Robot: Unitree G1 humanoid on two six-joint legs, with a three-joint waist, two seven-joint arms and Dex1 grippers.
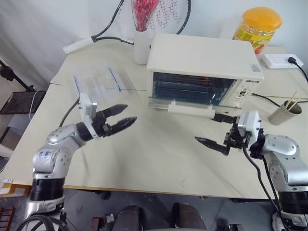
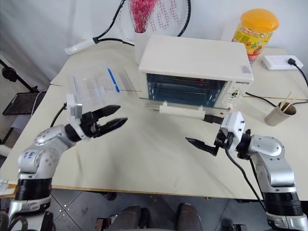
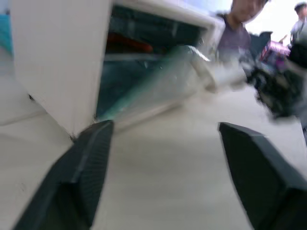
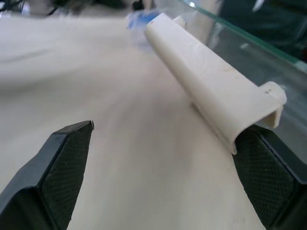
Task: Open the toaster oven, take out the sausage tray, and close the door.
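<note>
Toaster oven: one toaster oven (image 1: 204, 65), cream-white and boxy with a flat top, standing on the table (image 1: 144, 159) toward twelve o'clock from the table's middle; its control panel with knobs faces front at the three o'clock end.
Door: the door (image 1: 178, 103) is clear glass, partly open, slanting out from the oven mouth, its wide white bar handle (image 1: 190, 109) along the front edge at six o'clock of the oven.
Oven inside: dark wire racks show through the opening; in the left wrist view a red shape lies inside, too blurred to tell what it is.
Right gripper: the right gripper (image 1: 219, 130) hangs at the three o'clock end of the bar handle, its two black fingers spread wide; one finger lies just beside the handle's end, the other well out over bare table at six o'clock of it. Nothing is clamped.
Left gripper: the left gripper (image 1: 120, 118) hovers above the table at eight o'clock of the oven, its two fingers apart with nothing between them, pointing toward the oven.
Plastic container: one clear container (image 1: 98, 82) with blue clips, at nine o'clock of the oven.
White vase: one vase (image 1: 141, 45) holding pink-red stems, at ten o'clock of the oven.
Racket: one racket (image 1: 159, 14) behind the vase.
Yellow jar: one yellow-lidded jar (image 1: 257, 29) at one o'clock of the oven.
Power strip: one power strip (image 1: 281, 60) at two o'clock.
Cup: one cup (image 1: 284, 113) with sticks at four o'clock.
</note>
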